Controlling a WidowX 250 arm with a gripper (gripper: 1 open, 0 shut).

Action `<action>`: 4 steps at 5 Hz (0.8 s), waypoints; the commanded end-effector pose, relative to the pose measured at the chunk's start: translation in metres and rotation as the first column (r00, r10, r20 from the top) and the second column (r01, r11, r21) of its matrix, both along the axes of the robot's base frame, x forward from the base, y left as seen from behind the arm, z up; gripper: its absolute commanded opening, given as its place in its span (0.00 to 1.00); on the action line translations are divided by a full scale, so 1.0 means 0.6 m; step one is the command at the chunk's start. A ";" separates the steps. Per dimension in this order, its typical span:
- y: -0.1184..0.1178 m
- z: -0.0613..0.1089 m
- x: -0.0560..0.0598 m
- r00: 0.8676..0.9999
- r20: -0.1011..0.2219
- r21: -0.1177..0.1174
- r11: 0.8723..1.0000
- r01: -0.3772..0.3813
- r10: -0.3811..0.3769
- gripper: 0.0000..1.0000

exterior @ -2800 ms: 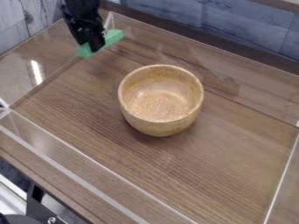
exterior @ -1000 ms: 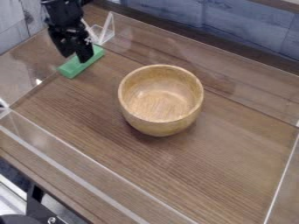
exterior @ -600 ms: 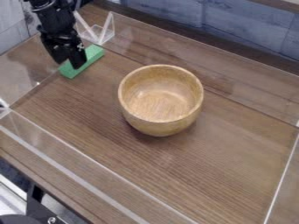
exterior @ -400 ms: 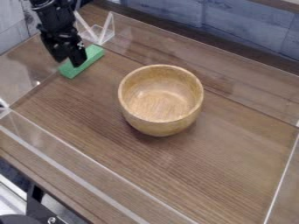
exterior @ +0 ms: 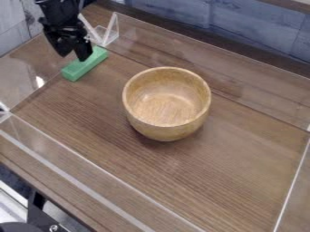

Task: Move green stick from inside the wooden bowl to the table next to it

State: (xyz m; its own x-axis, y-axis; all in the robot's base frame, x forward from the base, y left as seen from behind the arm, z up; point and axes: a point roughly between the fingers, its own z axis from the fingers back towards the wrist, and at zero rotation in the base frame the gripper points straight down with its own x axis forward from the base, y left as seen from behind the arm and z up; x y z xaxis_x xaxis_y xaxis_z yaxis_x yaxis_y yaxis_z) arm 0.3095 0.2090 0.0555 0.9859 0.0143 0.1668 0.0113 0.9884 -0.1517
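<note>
Dark brown wood-grain tabletop (exterior: pixel 230 159), filling most of the view, fenced by clear acrylic walls (exterior: pixel 72 172) along the near and side edges. Beyond the far edge, a grey tiled wall (exterior: pixel 230 23).

Round light tan wooden bowl (exterior: pixel 168 102), upright near the middle of the tabletop, thick-walled, with a grainy interior (nothing lying inside it).

Black robot arm (exterior: pixel 57 11), coming down from the top left corner. Ending in the black claw (exterior: pixel 71 47), pointing steeply down, fingers spread wide with nothing between them, tips just above the far end of the green stick. Touching or a hair apart: not clear from this angle.

Small clear acrylic piece (exterior: pixel 109 30), propped up just right of the claw, near the back wall.

Green stick (exterior: pixel 85 65), bright and flat, lying on the tabletop to the upper left of the wooden bowl, close to the left acrylic wall. Long axis running diagonally, from lower left to upper right. Well clear of the bowl's rim, with a strip of bare wood between the two (out of the bowl, then, and down on the tabletop beside it).
</note>
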 end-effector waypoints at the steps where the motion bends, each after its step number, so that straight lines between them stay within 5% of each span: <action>1: 0.007 0.021 0.007 0.998 0.053 0.032 0.999 0.039 -0.041 1.00; 2: 0.006 0.011 -0.002 0.995 0.055 0.029 0.997 0.078 -0.079 1.00; 4: 0.009 0.031 0.006 0.998 0.060 0.023 1.000 0.009 -0.010 1.00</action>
State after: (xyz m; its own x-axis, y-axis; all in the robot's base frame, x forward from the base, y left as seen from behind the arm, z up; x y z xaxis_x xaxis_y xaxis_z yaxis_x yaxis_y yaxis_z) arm 0.3066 0.2084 0.0531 0.9844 0.0047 0.1760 0.0254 0.9854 -0.1685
